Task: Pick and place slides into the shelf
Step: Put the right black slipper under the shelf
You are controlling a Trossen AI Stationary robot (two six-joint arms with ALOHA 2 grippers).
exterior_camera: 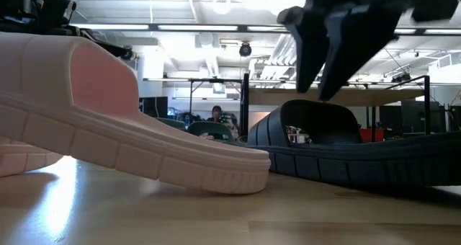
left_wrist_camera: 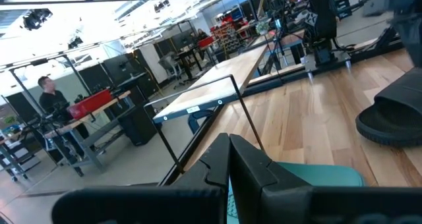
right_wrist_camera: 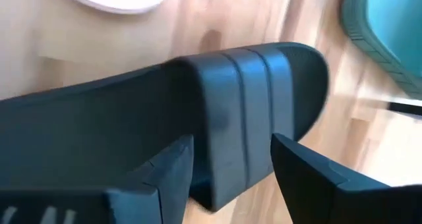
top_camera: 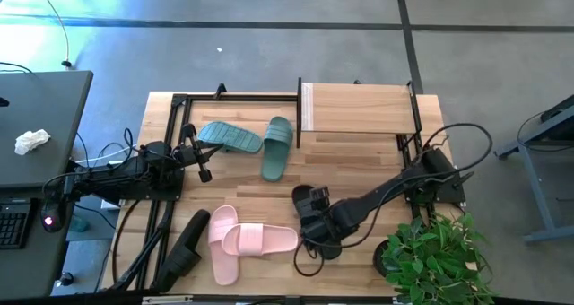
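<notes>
A black slide [right_wrist_camera: 99, 132] lies on the table under my right gripper [right_wrist_camera: 232, 141], which is open and points steeply down. Its fingers stand on either side of the slide's strap [right_wrist_camera: 244, 112] and just above it in the low view [exterior_camera: 317, 86], touching nothing. Two pale pink slides [top_camera: 251, 240] lie to the left of it, one resting on the other. Two teal slides [top_camera: 229, 136] [top_camera: 278, 148] lie farther back. Another black slide [top_camera: 184, 247] lies near the front left. The shelf [top_camera: 359, 108] stands at the back right. My left gripper [top_camera: 199, 157] waits shut at the left, held level.
A bare black metal frame [top_camera: 175, 126] stands at the table's left, around my left arm. A potted green plant [top_camera: 435, 256] sits at the front right corner. A loose cable loop [top_camera: 309, 262] lies near the front edge. A desk with a laptop [top_camera: 36, 135] stands left of the table.
</notes>
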